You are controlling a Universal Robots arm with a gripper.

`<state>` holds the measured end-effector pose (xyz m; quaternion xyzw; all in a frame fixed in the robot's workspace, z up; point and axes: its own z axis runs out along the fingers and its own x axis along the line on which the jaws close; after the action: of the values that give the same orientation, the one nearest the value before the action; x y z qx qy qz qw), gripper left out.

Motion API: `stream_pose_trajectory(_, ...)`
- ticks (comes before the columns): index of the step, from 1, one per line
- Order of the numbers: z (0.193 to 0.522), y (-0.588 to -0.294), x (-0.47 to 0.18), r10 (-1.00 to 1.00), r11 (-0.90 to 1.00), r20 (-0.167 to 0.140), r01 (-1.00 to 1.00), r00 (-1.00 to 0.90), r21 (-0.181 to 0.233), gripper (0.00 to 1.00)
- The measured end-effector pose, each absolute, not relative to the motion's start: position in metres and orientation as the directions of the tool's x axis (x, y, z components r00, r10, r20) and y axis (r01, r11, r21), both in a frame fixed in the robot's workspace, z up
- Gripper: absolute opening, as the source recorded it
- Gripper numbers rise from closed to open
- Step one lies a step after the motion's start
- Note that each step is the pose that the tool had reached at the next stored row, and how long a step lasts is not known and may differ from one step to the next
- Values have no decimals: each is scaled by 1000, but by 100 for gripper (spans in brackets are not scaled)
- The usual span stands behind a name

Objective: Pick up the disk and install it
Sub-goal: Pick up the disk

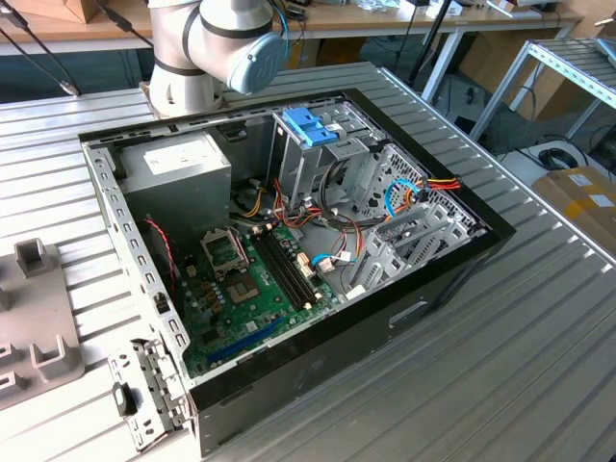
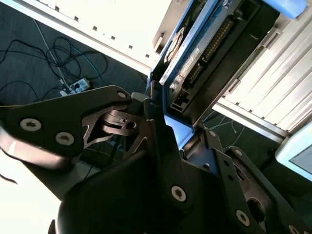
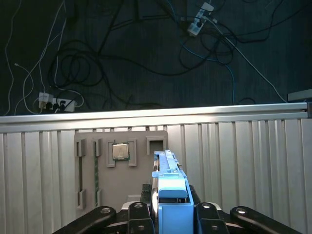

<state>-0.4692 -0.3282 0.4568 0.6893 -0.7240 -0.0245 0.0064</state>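
Note:
The disk (image 3: 168, 181) is edge-on in the first wrist view, its blue carrier frame standing between the black fingers of my gripper (image 3: 168, 210). The second wrist view has the disk (image 2: 204, 46) from its underside, with the circuit board and connector sockets showing, and my gripper (image 2: 168, 122) shut on its near end. The disk is held in the air, above the ribbed metal table (image 3: 243, 161). In the exterior view the arm (image 1: 217, 43) stands behind the open computer case (image 1: 423, 308).
Inside the case are a drive cage with a blue handle (image 1: 310, 125), a grey power-supply box (image 1: 178, 173), a motherboard (image 1: 250, 279) and loose cables. A grey fixture tray (image 3: 122, 170) holding a processor chip lies on the table. Cables litter the floor beyond the table edge.

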Motion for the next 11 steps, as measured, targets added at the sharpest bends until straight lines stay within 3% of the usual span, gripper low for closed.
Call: stream_pose_trajectory(11,462,-328,-469,-998,48,-24,-998,-50,44,37)
